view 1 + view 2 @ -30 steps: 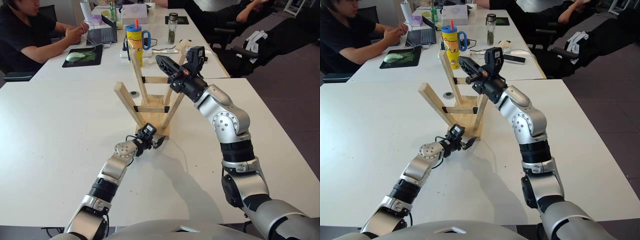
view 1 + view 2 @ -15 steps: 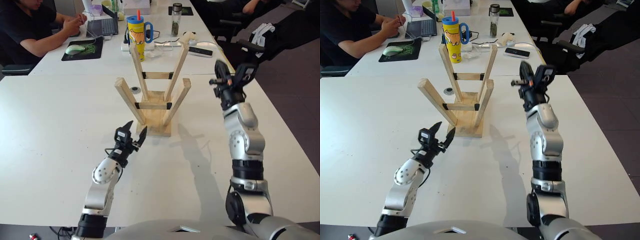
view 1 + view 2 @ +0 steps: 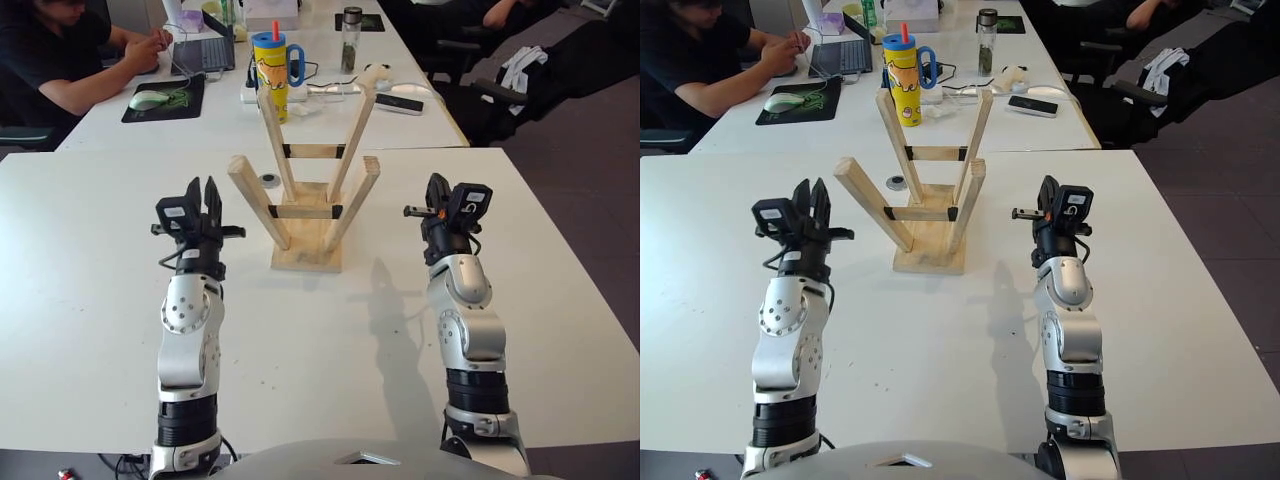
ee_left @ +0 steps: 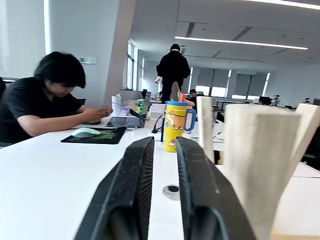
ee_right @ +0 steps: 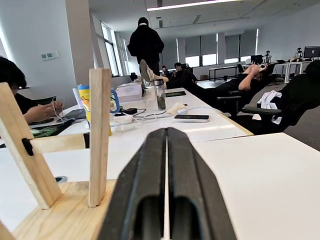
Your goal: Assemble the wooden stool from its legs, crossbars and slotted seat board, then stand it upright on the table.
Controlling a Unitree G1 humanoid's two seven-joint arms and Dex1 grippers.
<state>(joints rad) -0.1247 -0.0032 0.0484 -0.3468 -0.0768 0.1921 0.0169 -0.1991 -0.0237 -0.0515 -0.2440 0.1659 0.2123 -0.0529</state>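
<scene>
At mid-frame in the head views, we see the pale wooden stool (image 3: 305,205) upside down on the white desk (image 3: 100,300), its flat seat board (image 3: 308,257) on the surface and its legs pointing up. Our left claw (image 3: 203,192), left of the stool, is slightly parted and empty. Our right claw (image 3: 437,192), to the stool's right, is pressed together on nothing. We judge the stool light and stiff, though its joints may loosen, so we would grip two opposite legs low, near the board.
</scene>
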